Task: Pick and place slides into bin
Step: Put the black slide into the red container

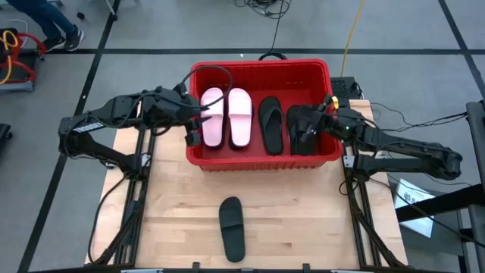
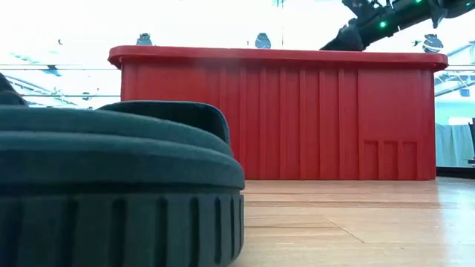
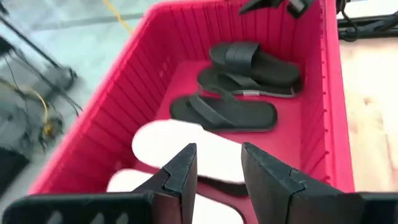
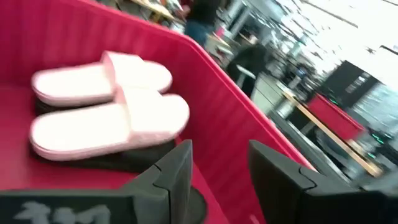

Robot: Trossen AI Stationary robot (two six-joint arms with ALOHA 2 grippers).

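Note:
The red bin (image 1: 261, 159) stands at the table's far middle. In it a pale pink pair of slides (image 1: 226, 117) lies side by side at the left, a black flip-flop (image 1: 271, 125) in the middle, and more black sandals (image 3: 255, 62) overlap at the right. One black band slide (image 1: 231, 227) lies sole down on the table near the front edge. My left gripper (image 3: 217, 152) is open and empty over the bin's left side, above the pink pair (image 3: 186, 146). My right gripper (image 4: 221, 146) is open and empty over the bin's right part (image 1: 303, 121).
The bin's ribbed walls (image 2: 297, 119) rise well above the table. Bare wooden tabletop (image 1: 303, 220) lies between the bin and the front edge, around the black slide, which fills the low view's left (image 2: 111, 185). Cables lie on the floor behind the table.

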